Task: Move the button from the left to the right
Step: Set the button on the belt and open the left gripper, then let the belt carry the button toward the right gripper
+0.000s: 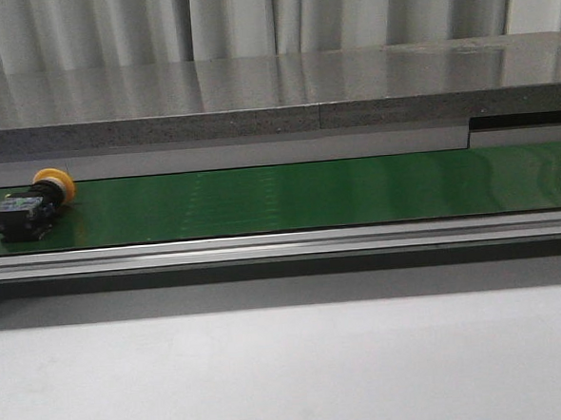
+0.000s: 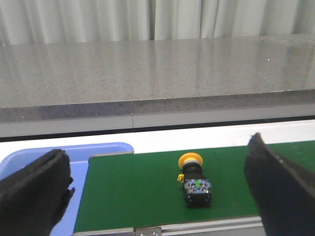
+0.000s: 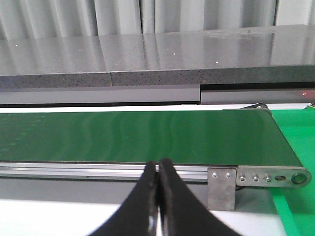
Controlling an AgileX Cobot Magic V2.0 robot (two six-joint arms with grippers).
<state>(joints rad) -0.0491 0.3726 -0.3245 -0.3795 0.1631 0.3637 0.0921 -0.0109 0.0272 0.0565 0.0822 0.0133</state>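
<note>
— One button [image 1: 34, 202] on the line: where exactly does it sit?

— It lies on its side at the far left end of the green belt [image 1: 308, 194], yellow head turned toward the grey stone ledge [image 1: 255, 102] behind, dark boxy body toward the near rail [image 1: 283, 245]. The left wrist view shows the same button [image 2: 193, 180] alone on the belt [image 2: 138, 191], metal contacts on the end of the body facing the camera.

— And the left gripper [image 2: 162, 196]?

— Spread wide, its two dark fingers [image 2: 34, 189] stand well apart on either side of the button, touching nothing and holding nothing. A light-blue tray [image 2: 74, 157] edges past the belt's end, beside one finger.

— The right gripper [image 3: 158, 196]?

— Closed up, finger against finger with only a hairline seam between them, and nothing in its grip. It hangs on the near side of the rail [image 3: 98, 169], close to the belt's right end [image 3: 147, 135], where a metal bracket [image 3: 221, 189] and a row of bolts cap the frame. A bright green surface [image 3: 295, 132] lies beyond that end.

— Anything else in the front view?

— White tabletop [image 1: 290, 371] in the foreground, pale curtains [image 1: 250, 17] behind the ledge. Neither arm shows in that view.
</note>
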